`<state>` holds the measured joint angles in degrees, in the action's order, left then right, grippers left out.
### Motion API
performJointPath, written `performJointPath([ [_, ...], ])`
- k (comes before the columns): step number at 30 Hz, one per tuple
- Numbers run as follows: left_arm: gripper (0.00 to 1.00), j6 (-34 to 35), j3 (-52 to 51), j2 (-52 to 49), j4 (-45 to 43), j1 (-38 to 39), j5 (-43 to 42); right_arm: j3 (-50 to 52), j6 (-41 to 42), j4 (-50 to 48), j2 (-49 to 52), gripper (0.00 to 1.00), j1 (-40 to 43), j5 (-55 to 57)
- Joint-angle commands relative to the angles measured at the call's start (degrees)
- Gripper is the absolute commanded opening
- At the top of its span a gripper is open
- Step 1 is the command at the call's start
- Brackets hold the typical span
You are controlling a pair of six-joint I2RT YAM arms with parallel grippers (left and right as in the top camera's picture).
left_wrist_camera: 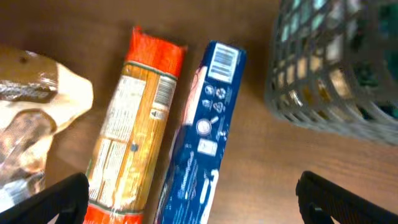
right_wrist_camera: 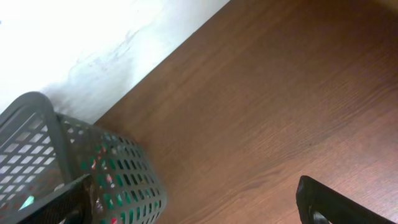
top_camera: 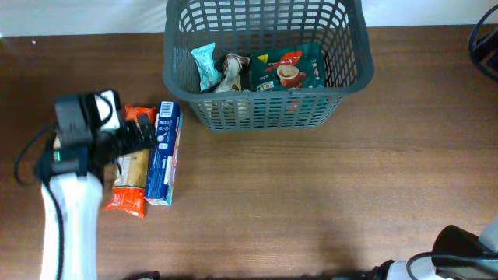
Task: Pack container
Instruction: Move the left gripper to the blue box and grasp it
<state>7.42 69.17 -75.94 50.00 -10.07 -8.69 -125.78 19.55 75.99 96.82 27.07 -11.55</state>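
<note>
In the left of the overhead frame the left gripper is hovering over the orange packet and the blue box with its fingers spread wide, probably lining up a grasp. The two are lying side by side and touching, so the shared edge is likely leaving little room for a finger. The table is offering a bare path rightward. The container is standing at top centre, holding a teal packet and a green packet; its thick rim will need clearing. At upper right the right gripper is waiting, spread and empty, well apart.
</note>
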Motion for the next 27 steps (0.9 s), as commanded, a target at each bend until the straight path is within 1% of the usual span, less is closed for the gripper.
performJointPath([
  [1,0.99,-1.4,5.1,-7.8,2.4,0.2,-5.1,-0.2,0.5,-0.1,0.1,0.99,0.0,-0.3],
  [3,0.99,-6.4,5.2,-11.2,3.3,1.0,-9.0,-0.2,0.5,-0.1,0.1,0.99,0.0,-0.3],
  [4,0.95,-8.8,5.2,-12.9,4.1,1.6,-9.6,-0.2,0.5,-0.1,0.1,0.99,0.0,-0.3],
  [6,0.9,-12.5,5.2,-15.2,5.7,3.2,-8.5,-0.2,0.5,-0.1,0.1,0.99,0.0,-0.3],
  [7,0.89,-13.3,5.2,-16.1,6.3,4.0,-6.5,-0.2,0.5,-0.1,0.1,0.99,0.0,-0.3],
  [10,0.89,-13.9,5.2,-18.8,7.4,6.7,2.3,-0.2,0.5,-0.1,0.1,0.99,0.0,-0.3],
  [14,0.89,-15.3,5.1,-22.4,8.4,9.0,7.8,-0.2,0.5,-0.1,0.1,0.99,0.0,-0.3],
  [16,0.89,-15.3,5.1,-24.3,8.6,9.2,8.8,-0.2,0.5,-0.1,0.1,0.99,0.0,-0.3],
  [17,0.84,-15.3,5.1,-25.1,8.6,9.2,8.8,-0.2,0.5,-0.1,0.1,0.99,0.0,-0.3],
  [18,0.81,-15.0,5.1,-26.1,8.6,9.1,9.1,-0.2,0.5,-0.1,0.1,0.99,0.0,-0.3],
  [21,0.81,-14.2,5.1,-29.2,8.5,8.5,10.2,-0.2,0.5,-0.1,0.1,0.99,0.0,-0.3],
  [24,0.77,-14.2,5.1,-32.0,8.3,8.4,10.2,-0.2,0.5,-0.1,0.1,0.99,0.0,-0.3],
  [25,0.69,-14.2,5.1,-32.6,8.2,8.4,10.2,-0.2,0.5,-0.1,0.1,0.99,0.0,-0.3],
  [26,0.55,-14.2,5.1,-33.1,8.1,8.4,10.0,-0.2,0.5,-0.1,0.1,0.99,0.0,-0.3],
  [27,0.34,-14.2,5.1,-33.7,8.0,8.4,10.0,-0.2,0.5,-0.1,0.1,0.99,0.0,-0.3],
])
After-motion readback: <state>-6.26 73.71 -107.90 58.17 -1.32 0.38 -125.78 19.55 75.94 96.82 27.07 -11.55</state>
